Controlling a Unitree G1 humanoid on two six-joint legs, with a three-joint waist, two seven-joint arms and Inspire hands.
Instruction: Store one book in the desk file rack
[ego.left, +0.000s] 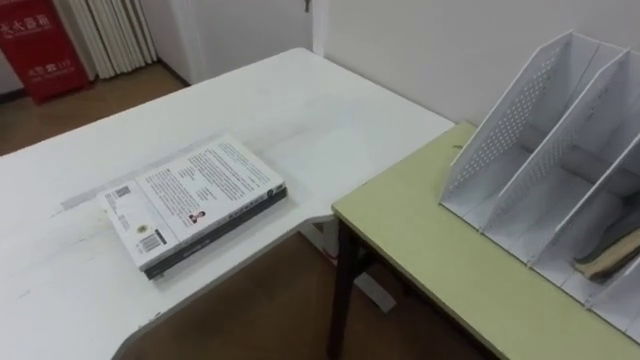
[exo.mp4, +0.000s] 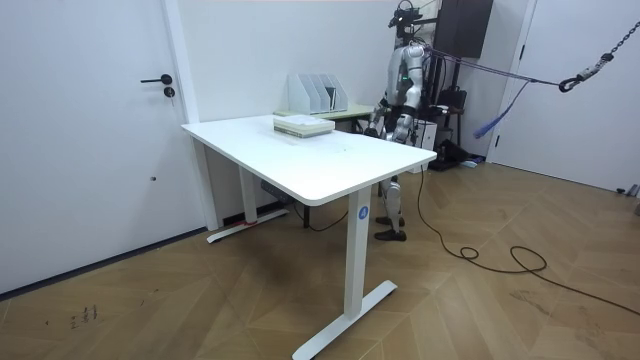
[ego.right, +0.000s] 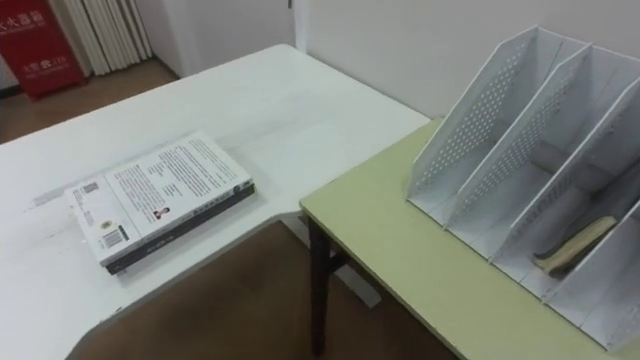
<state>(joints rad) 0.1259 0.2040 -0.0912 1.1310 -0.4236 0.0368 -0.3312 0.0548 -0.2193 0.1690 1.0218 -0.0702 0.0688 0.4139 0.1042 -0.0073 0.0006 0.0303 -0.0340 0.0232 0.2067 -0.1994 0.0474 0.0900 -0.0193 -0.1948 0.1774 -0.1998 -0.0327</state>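
White book (ego.left: 195, 200) lies on the table (ego.left: 300, 110), file rack (ego.left: 520, 110) apart on green desk (ego.left: 430, 250); robot hand (exo.mp4: 377, 123) seemingly lowered, state unclear.

You're seeing the book (ego.left: 195, 200) lying on the table (ego.left: 310, 110) at left; the file rack (ego.left: 555, 150) is standing on the desk (ego.left: 420, 245) at right, just beside the table, a flat item (ego.left: 610, 256) lying in one compartment.

White book (ego.left: 195, 200) lies flat on white table (ego.left: 300, 100), apart from perforated file rack (ego.left: 520, 130).
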